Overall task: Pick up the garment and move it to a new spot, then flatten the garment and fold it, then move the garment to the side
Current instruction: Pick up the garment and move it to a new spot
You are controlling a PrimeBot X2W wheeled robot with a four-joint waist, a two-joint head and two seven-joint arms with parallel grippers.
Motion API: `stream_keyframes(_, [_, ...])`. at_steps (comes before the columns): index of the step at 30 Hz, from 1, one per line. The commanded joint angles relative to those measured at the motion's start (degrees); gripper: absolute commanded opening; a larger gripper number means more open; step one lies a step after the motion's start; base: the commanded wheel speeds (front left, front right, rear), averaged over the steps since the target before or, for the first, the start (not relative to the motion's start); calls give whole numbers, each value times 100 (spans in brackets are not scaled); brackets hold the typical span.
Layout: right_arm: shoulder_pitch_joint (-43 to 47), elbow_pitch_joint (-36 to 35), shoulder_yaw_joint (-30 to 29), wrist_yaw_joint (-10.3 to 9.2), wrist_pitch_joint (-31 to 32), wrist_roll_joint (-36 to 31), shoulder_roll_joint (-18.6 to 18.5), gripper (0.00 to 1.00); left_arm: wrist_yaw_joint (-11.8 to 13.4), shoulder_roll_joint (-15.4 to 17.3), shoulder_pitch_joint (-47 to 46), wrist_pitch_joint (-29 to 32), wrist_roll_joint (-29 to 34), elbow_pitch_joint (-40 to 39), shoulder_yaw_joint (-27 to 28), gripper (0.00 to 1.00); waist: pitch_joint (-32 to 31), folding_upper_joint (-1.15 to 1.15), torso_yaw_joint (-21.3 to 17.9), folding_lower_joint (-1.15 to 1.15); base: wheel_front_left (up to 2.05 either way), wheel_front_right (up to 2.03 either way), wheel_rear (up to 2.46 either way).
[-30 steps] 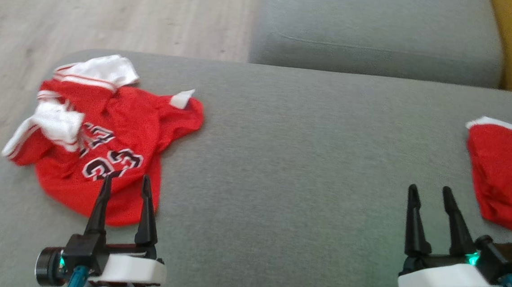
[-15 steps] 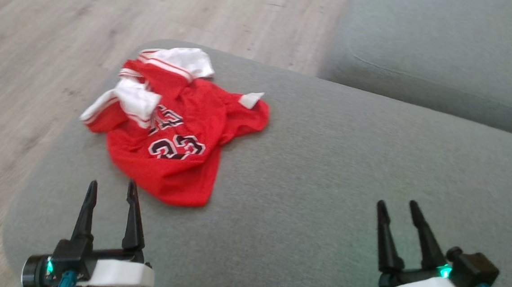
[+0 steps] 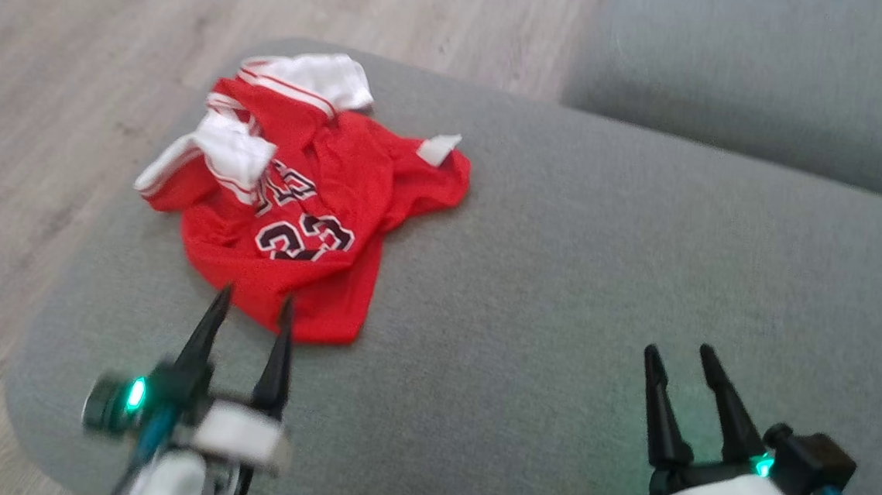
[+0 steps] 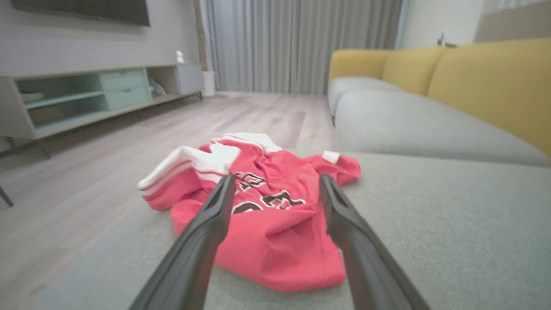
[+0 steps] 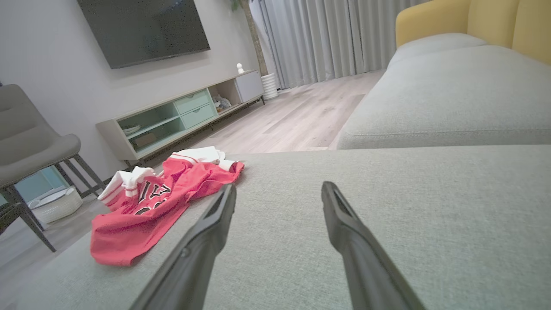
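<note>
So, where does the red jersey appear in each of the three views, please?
Head view: the jersey is at the upper left of centre, near the cushion's left end.
Left wrist view: the jersey is at the centre, seen between the fingers of the left claw.
Right wrist view: the jersey is at the middle left.
Shared landmark: the grey cushion it lies on, beside the wooden floor.

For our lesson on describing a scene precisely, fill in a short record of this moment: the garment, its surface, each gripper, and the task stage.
Garment: red jersey with white trim and dark numerals, crumpled, unfolded
Surface: grey sofa cushion; jersey near its left end, by the wooden floor
Left gripper: open, fingers pointing at the jersey's near hem, holding nothing
Right gripper: open, over bare cushion, apart from the jersey
Task stage: pick-up not yet done
</note>
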Motion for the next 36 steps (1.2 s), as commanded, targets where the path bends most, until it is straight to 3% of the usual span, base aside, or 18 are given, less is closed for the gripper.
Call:
stream_keyframes(1, [-321,-151,82,39,-62,-29,-31,100,-83,108,-625,53,85,-84,86,100,196,0,-157,0,0,0,0])
stream_keyframes(5, [-521,-181,38,39,-62,-95,-31,100,-434,258,-1702,674,104,449,-311,100,566,0,-373,0,0,0,0])
stream_keyframes(8, [-674,-245,24,39,-62,-109,-31,100,-552,409,-2546,1317,-75,924,-679,100,827,0,-573,0,0,0,0])
stream_keyframes(13, [-1003,-372,92,39,-62,-87,-31,100,-572,941,-3946,2671,-1267,1716,-1958,100,1271,0,-1002,0,0,0,0])
stream_keyframes(19, [-1211,-498,129,39,-62,-32,-31,100,-573,1606,-4678,3782,-2324,2133,-3126,100,1524,0,-1350,0,0,0,0])
stream_keyframes(26, [-1323,-561,132,39,-62,-21,-31,100,-574,1969,-5161,3942,-2700,2728,-3604,100,1716,0,-1568,0,0,0,0])
stream_keyframes(36, [-1429,-599,116,39,-62,-70,-31,100,-574,1854,-5385,3688,-2961,3515,-3828,100,1915,0,-1805,0,0,0,0])
